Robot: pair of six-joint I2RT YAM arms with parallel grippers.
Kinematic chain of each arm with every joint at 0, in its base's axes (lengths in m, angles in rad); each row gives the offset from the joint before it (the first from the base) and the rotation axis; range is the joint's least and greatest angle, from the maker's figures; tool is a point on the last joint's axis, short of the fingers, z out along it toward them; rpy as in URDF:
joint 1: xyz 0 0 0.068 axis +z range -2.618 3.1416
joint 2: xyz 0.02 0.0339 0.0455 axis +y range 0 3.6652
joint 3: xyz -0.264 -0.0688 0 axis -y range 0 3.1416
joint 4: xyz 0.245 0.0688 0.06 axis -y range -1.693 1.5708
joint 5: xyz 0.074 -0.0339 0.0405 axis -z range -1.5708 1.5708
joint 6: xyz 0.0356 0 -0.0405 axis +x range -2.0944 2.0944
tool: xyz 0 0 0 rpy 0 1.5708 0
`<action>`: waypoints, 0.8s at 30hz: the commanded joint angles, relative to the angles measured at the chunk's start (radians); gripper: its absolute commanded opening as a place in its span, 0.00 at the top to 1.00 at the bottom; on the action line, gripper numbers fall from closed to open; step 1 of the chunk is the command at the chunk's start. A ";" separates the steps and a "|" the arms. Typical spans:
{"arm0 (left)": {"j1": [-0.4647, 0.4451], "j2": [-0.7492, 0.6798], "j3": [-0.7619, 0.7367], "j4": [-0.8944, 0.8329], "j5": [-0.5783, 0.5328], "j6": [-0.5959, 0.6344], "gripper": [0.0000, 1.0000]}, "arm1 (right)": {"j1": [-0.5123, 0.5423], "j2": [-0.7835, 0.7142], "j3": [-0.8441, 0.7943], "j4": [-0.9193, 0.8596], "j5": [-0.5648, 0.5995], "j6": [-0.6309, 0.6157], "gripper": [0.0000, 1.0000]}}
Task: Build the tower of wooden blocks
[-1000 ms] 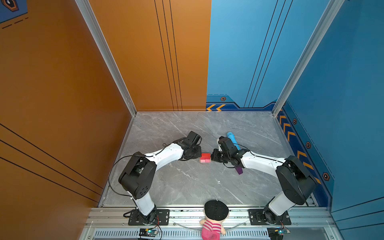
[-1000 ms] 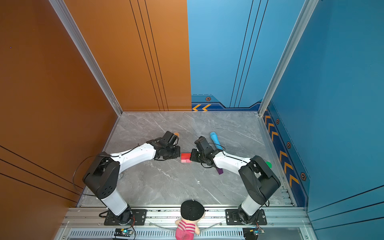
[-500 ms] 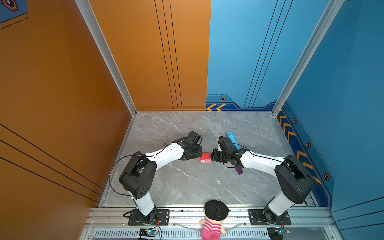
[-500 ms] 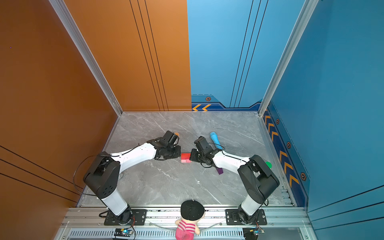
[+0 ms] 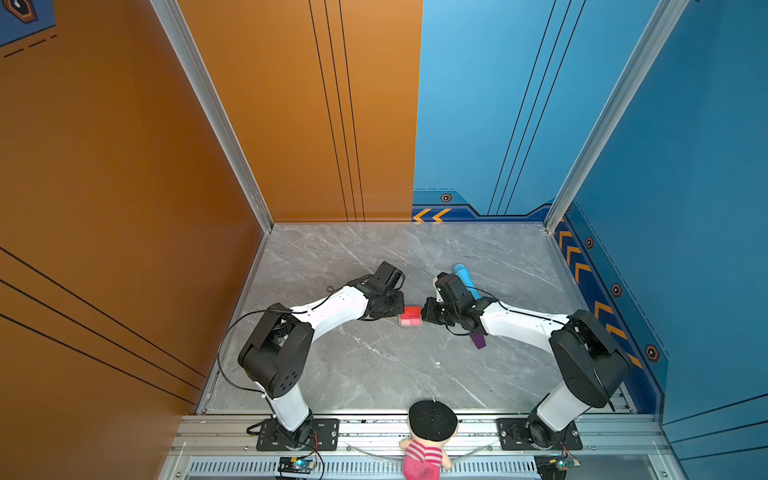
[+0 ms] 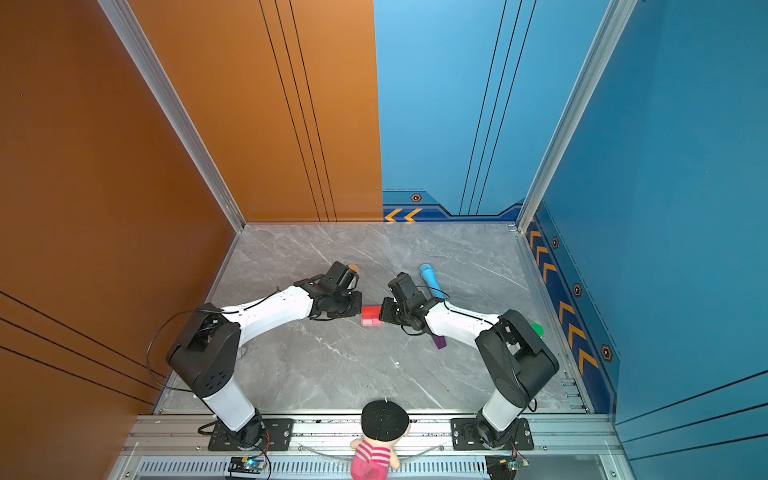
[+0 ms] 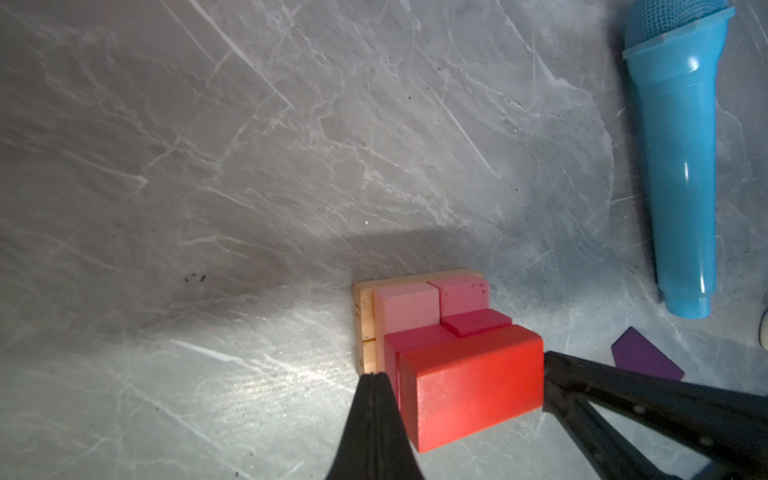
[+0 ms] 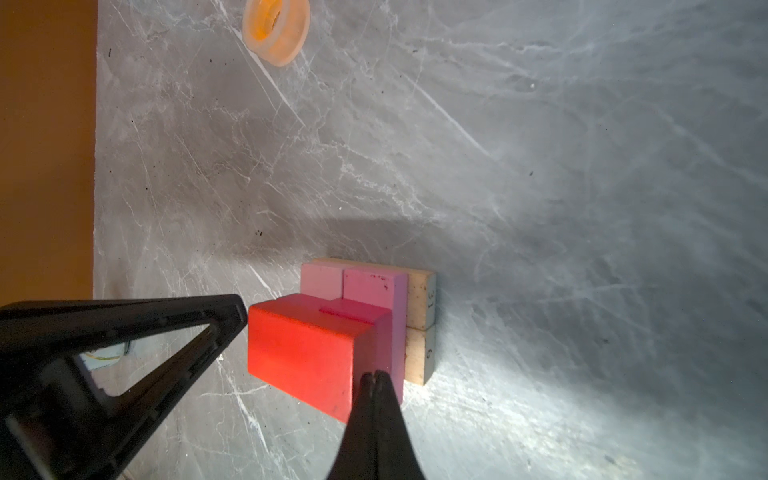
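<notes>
The wood block tower [image 5: 410, 316] [image 6: 371, 316] stands mid-floor. Two tan slabs [image 7: 368, 316] [image 8: 419, 303] form its base. On them lie pale pink bricks [image 7: 407, 305] [image 8: 320, 280], then magenta cubes [image 7: 476, 322], with a red brick [image 7: 473, 386] [image 8: 303, 353] on top. My left gripper [image 5: 401, 307] [image 7: 375, 376] is shut and empty, its tip at the stack's left side. My right gripper [image 5: 424, 313] [image 8: 372, 376] is shut and empty too, its tip at the stack's right side. The purple house-shaped piece [image 5: 478, 340] [image 7: 646, 359] lies flat under the right arm.
A long blue microphone-shaped tube [image 5: 463, 276] [image 7: 681, 166] lies behind the right gripper. An orange tape ring [image 8: 276, 29] [image 6: 353, 269] sits behind the left wrist. A green object [image 6: 537, 329] shows by the right arm's elbow. A doll [image 5: 430, 436] sits at the front rail.
</notes>
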 commanded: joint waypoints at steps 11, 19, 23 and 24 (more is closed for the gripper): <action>-0.011 0.015 0.036 -0.011 0.015 0.023 1.00 | 0.007 0.006 0.034 -0.025 -0.008 0.021 1.00; -0.012 0.015 0.037 -0.011 0.018 0.023 1.00 | 0.004 0.004 0.035 -0.031 -0.004 0.016 1.00; -0.014 0.014 0.039 -0.011 0.020 0.023 1.00 | 0.003 0.005 0.035 -0.033 -0.002 0.017 1.00; -0.017 0.013 0.038 -0.011 0.021 0.022 1.00 | 0.003 0.005 0.035 -0.033 -0.002 0.016 1.00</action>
